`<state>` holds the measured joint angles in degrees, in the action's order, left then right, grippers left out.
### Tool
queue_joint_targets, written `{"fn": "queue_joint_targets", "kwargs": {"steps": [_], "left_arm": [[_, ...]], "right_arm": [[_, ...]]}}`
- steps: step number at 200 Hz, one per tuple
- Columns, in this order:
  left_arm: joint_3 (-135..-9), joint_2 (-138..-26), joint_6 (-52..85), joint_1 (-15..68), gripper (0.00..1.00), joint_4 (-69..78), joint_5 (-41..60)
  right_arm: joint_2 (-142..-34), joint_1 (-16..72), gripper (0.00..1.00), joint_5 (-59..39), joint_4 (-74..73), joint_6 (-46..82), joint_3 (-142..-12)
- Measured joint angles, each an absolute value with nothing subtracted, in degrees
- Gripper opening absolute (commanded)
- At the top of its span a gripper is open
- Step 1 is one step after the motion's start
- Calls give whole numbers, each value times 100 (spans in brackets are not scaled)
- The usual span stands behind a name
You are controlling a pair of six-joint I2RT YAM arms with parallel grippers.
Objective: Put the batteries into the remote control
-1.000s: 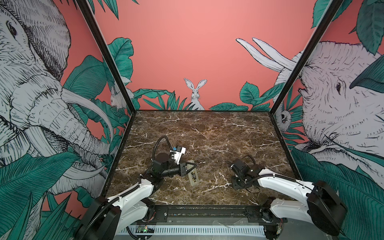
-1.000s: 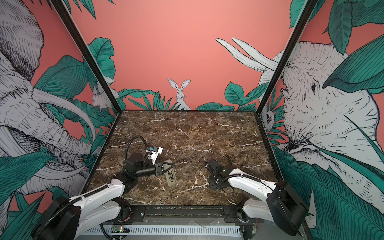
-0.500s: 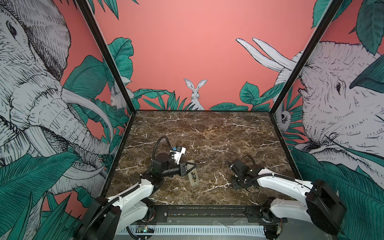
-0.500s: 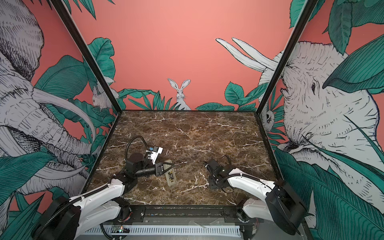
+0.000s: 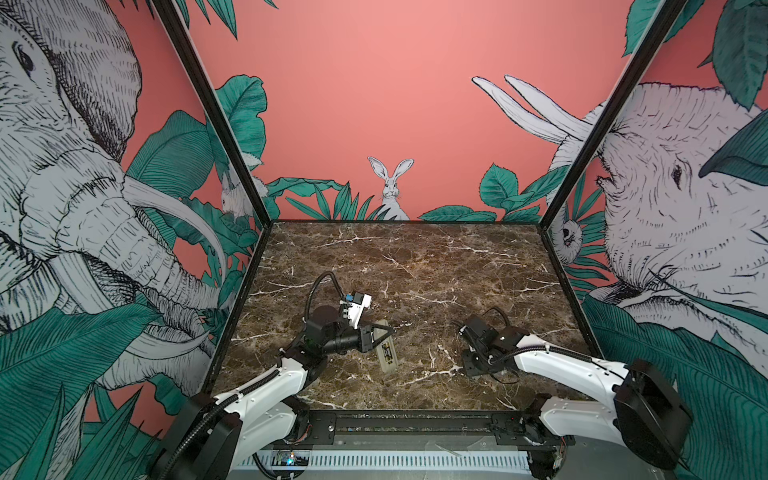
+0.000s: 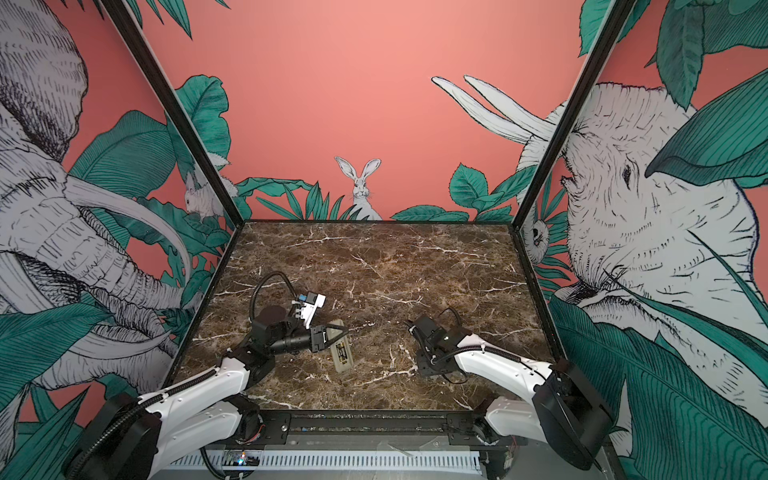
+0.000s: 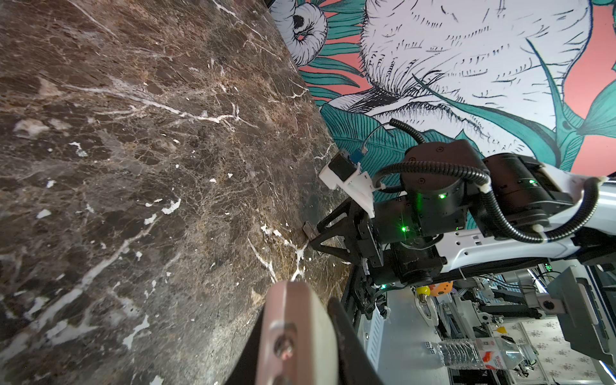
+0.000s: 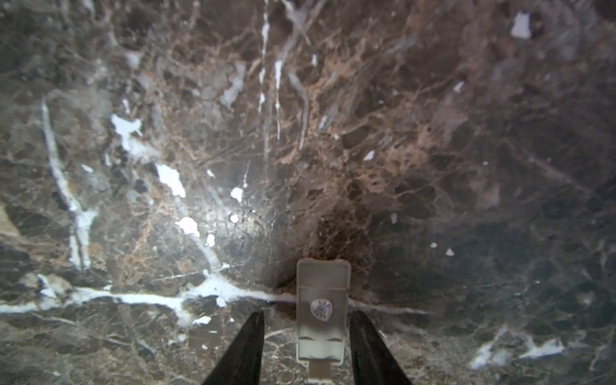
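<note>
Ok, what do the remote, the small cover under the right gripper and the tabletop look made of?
Remote: looks like matte greyish-beige moulded plastic, with rounded edges and no glare.
Cover: likely the same matte plastic, with a moulded tab and a small sticker.
Tabletop: brown marble look with white veins and a soft sheen. Real stone or printed laminate, I cannot tell.

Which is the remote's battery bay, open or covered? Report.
Open: in both top views the remote control has its bay uncovered; the cover lies apart.
</note>
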<state>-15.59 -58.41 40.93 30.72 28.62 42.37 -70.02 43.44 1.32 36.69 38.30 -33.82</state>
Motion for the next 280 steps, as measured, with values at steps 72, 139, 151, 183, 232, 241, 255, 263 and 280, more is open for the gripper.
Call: {"fn": "queue_joint_targets", "kwargs": {"steps": [72,139,151,183,232,241,255,263,280], "left_arm": [[-1559,-5841,4093,3072,0,2860,4237],[-1559,-5835,4093,3072,0,2862,4237],[-1559,-5826,4093,3072,0,2860,4237],[-1559,-5811,4093,3072,0,2860,4237],[-1559,-5811,4093,3072,0,2860,4237],[-1559,-5811,4093,3072,0,2860,4237],[-1559,-5811,4093,3072,0,2860,4237],[-1559,-5811,4093,3072,0,2860,4237],[-1559,-5811,4093,3072,0,2860,4237]], "right_arm": [[-7002,4342,42,99,3524,3879,-3240],[-7015,4342,41,82,3433,3883,-3159],[-7015,4338,41,82,3430,3883,-3155],[-7013,4316,40,82,3435,3883,-3155],[-7013,4307,45,86,3581,3833,-3227],[-7002,4307,45,86,3599,3833,-3264],[-6967,4307,45,99,3607,3833,-3304],[-6947,4305,45,108,3607,3833,-3319],[-6938,4305,45,106,3605,3833,-3326]]}}
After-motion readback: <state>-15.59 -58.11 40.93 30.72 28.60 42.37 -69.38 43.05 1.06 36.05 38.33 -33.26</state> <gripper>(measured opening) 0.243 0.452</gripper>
